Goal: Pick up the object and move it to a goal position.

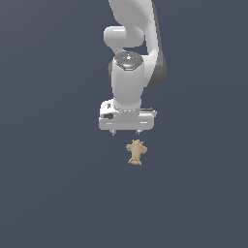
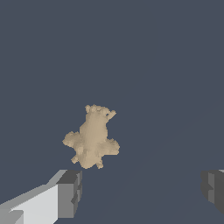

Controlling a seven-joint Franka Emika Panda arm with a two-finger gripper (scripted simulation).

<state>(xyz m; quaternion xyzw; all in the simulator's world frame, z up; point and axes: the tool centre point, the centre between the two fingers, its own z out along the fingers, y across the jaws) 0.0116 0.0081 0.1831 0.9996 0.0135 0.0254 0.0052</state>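
The tan figurine [image 1: 136, 152] lay on the bench [image 1: 48, 193], just ahead of the end effector [image 1: 126, 131], whose jaws stood wide apart and empty. Judged from this, nothing was grasped yet; approach, grip, lift and carry all remained.

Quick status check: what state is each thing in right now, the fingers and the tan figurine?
White robot gripper: open, fingers spread wide, holding nothing.
Small tan lumpy figurine: lying on the dark grey surface, not grasped, apart from both fingers.
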